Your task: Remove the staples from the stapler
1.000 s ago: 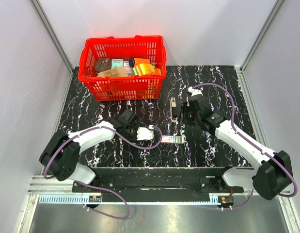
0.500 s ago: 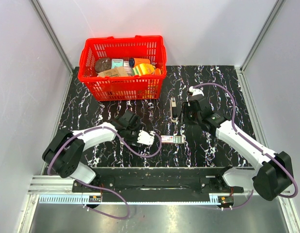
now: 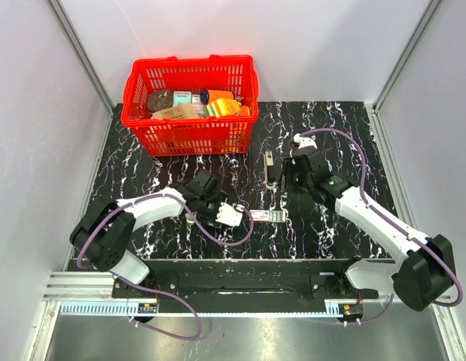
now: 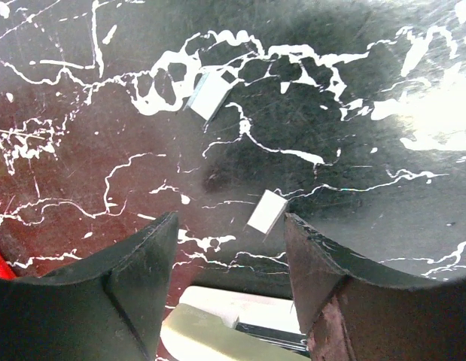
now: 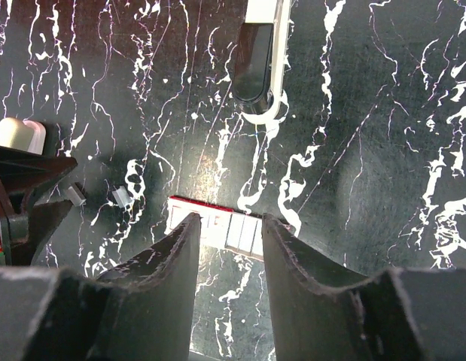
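- The small slim stapler [image 3: 269, 168], a dark black top on a whitish base, lies flat on the black white-veined marble tabletop [image 3: 345, 135] near its middle. Its long axis runs far to near.
- Just near of it sits a small red-and-white box [image 3: 268, 216]. The right gripper [image 5: 229, 226] hovers over that box with its jaws spread and nothing between them.
- The left gripper [image 4: 229, 226] is to the left of the box, low over the table, also spread and empty.
- Two small pale grey strips [image 4: 210, 94] [image 4: 266, 212], probably staples, lie loose on the table by the left gripper.
- Whether the stapler's magazine is open cannot be told from these views.
- The stapler looks light and rigid, and its smooth top is likely slippery, so a push would probably slide it across the polished surface.
- The best hold seems to be across the narrow sides of the whitish base, around mid-length. This would leave the top free to swing open.
- One gripper would probably need to pin the base while the other works the top.
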### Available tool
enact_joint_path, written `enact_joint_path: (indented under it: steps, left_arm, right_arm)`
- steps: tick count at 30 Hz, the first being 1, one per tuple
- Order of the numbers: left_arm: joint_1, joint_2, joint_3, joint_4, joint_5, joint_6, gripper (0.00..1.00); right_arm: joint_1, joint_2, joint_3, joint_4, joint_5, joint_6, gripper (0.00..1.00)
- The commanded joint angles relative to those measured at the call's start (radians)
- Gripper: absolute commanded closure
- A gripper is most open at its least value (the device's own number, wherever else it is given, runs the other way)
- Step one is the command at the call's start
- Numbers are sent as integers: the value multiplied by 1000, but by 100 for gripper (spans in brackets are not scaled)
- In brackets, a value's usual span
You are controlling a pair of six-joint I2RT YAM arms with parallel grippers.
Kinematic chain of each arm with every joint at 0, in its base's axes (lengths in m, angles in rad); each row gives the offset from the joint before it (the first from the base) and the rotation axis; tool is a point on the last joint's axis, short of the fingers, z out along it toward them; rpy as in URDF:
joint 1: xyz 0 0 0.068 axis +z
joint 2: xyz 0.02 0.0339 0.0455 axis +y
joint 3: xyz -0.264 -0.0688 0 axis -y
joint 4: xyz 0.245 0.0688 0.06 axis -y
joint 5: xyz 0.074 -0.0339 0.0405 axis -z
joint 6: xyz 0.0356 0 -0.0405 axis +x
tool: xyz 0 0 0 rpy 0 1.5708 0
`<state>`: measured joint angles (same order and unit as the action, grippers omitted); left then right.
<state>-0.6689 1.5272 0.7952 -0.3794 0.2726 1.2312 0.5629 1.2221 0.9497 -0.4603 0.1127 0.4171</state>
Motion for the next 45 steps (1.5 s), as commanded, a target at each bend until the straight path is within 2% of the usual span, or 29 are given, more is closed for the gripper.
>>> enact_joint_path:
  steps: [1,6,19,27,35,45]
  left_arm:
    - [-15,17,29,-65,73,11,37]
    - [-21,31,44,-122,86,25,38]
    - [-21,119,110,-127,45,17,42]
    - [-21,119,107,-170,28,33,48]
    - [-20,136,153,-239,-6,-15,55]
    - [-24,163,170,-250,-23,-62,64]
  right_arm:
    - [3,-15,32,14,22,-23,56]
    - [3,-13,31,11,31,-26,56]
    - [3,-27,24,3,44,-28,61]
    - [3,-30,18,2,42,-29,65]
    - [3,-35,15,-3,47,-21,70]
    - [3,-44,15,-8,54,-20,73]
